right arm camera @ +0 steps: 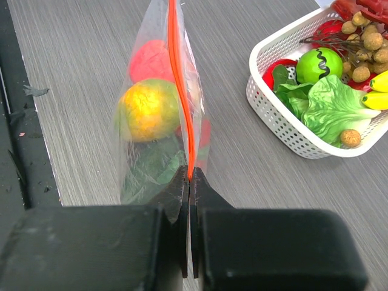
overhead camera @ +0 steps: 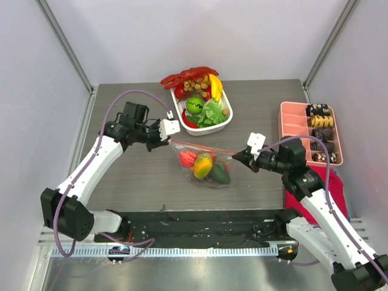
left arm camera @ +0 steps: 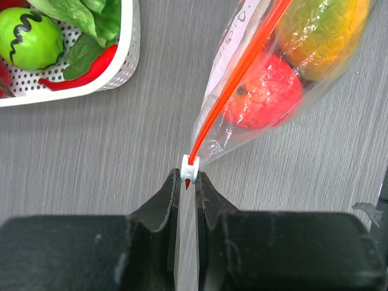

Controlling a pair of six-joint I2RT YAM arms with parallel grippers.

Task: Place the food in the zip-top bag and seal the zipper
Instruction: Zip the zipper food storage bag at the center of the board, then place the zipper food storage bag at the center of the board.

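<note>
Both arms were on it! The crinkly clear zip-top bag [overhead camera: 223,159] sat in the middle of the grey wood-grain surface [overhead camera: 133,182], its thin orange-red zipper strip [overhead camera: 200,146] pulled taut between them. The left gripper [left arm camera: 189,182], jaws nearly together, pinched the strip's left end right at the small white end piece [left arm camera: 190,168]. The right gripper [right arm camera: 189,176], fully closed, clamped the right end. Inside the bag lay red, yellow-orange and green toy food [overhead camera: 203,165]. Farther back stood a white perforated basket [overhead camera: 209,130] holding more toy produce.
</note>
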